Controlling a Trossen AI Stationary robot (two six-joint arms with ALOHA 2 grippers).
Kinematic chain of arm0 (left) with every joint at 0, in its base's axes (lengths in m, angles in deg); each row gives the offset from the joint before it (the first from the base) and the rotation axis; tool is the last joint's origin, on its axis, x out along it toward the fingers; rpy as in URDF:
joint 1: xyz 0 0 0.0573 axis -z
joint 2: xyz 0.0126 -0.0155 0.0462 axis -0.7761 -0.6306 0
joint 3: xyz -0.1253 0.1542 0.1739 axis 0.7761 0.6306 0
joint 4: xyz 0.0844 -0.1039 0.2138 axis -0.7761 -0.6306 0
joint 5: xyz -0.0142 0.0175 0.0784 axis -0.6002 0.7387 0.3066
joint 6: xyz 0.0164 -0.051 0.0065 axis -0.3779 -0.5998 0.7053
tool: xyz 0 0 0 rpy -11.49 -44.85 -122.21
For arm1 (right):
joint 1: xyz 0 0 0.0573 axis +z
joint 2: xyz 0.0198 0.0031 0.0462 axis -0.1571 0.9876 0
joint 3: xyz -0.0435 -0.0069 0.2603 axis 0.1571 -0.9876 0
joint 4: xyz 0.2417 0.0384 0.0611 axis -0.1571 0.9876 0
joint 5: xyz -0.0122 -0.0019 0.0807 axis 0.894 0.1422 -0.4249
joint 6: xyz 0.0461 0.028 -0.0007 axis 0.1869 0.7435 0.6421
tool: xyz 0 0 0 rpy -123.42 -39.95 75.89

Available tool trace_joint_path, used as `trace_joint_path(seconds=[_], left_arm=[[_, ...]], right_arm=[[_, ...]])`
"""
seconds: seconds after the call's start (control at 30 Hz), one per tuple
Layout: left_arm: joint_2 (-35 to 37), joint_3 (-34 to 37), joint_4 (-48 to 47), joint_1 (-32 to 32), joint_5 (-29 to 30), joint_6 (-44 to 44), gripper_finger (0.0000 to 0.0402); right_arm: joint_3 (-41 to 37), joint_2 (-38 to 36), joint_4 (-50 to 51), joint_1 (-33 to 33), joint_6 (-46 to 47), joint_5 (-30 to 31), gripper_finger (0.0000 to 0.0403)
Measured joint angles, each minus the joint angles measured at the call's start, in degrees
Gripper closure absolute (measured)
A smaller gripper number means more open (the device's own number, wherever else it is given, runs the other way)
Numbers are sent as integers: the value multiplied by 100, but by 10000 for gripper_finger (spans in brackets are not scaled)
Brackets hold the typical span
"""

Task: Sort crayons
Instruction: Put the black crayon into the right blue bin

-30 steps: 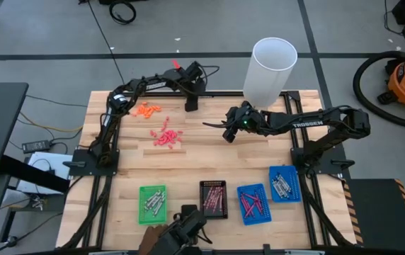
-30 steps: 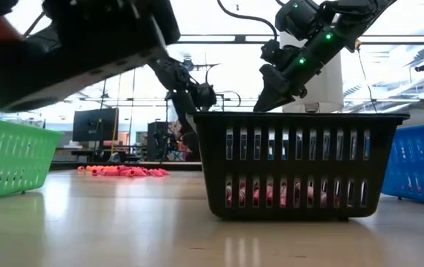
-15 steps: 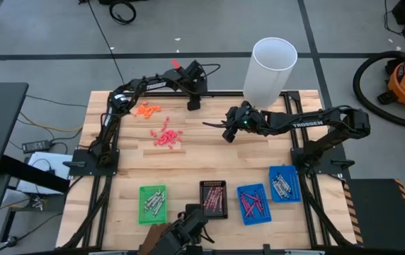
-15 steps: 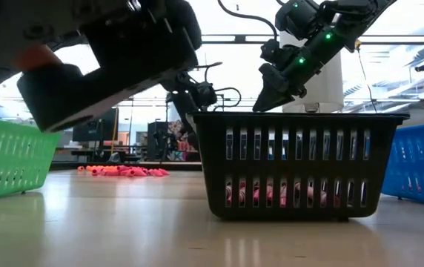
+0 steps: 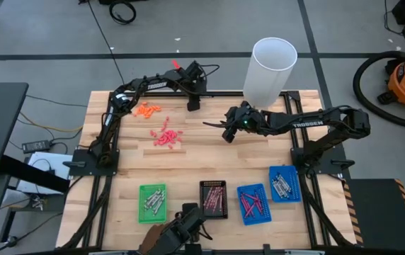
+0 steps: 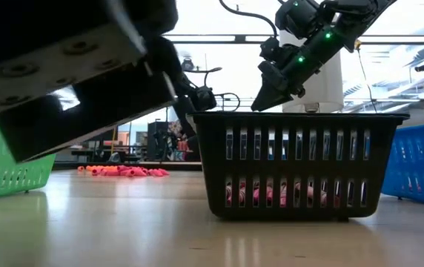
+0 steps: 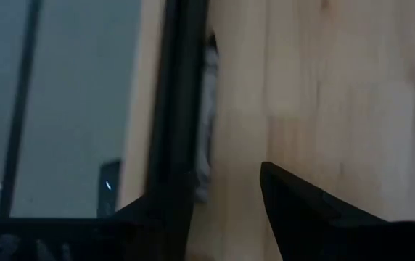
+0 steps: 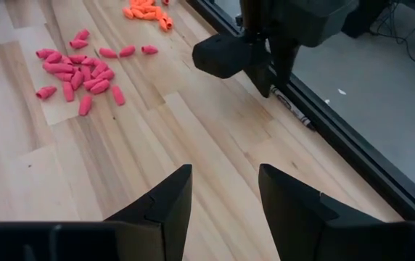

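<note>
1. Left end effector point(image 5: 191, 105): released. The left wrist view shows its fingers spread with nothing between them. It hangs over the far edge of the bench point(image 5: 188, 166).
2. Right end effector point(image 5: 225, 132): released and empty. It hovers over the middle of the bench and points toward the left arm.
3. Sorted crayons point(image 5: 154, 202): these lie in the green tray point(image 5: 141, 205), the dark tray point(image 5: 202, 200), the blue tray point(image 5: 241, 193) and a second blue tray point(image 5: 272, 185). All four stand at the near side, well apart from both end effectors.
4. Stray stick point(image 8: 292, 106): a thin stick, probably a crayon, lies on the bench top against the inner side of the dark rail point(image 7: 175, 94). It sits directly below and just ahead of the left end effector.
5. Long axis: the stray stick runs along the bench edge. In the left wrist view it lies lengthwise ahead, so the finger gap spans across its axis. It sits closer to the rail-side finger than to the other.
6. Nearer arm: left, by a clear margin. The right end effector is well apart from the stray stick.
7. Judgement: the coming move is a small level shift by the left end effector. The dark rail may block the rail-side finger.
8. Pink pieces point(image 5: 166, 136) and orange pieces point(image 5: 147, 109) lie loose on the bench to the side of the left end effector.
</note>
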Motion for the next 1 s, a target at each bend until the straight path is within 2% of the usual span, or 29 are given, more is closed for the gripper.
trace_joint_path(seconds=[0.13,0.23,0.4,0.6,0.8,1.0], left_arm=[[-112,-9,-153,-32,-2,-153,232],[-153,-20,-162,-121,-254,-305,232],[-104,-15,-495,-63,-290,-142,232],[151,35,-1702,341,-74,68,232],[330,22,-2008,753,547,314,232],[321,22,-2271,917,868,408,232]], right_arm=[[0,0,-19,4,-2,-25,234],[0,0,-18,4,17,-28,234],[0,0,-26,4,20,-54,234],[0,0,-58,4,-22,-52,234],[1,0,-88,4,-22,-65,234],[0,0,-84,7,-8,-67,234]])
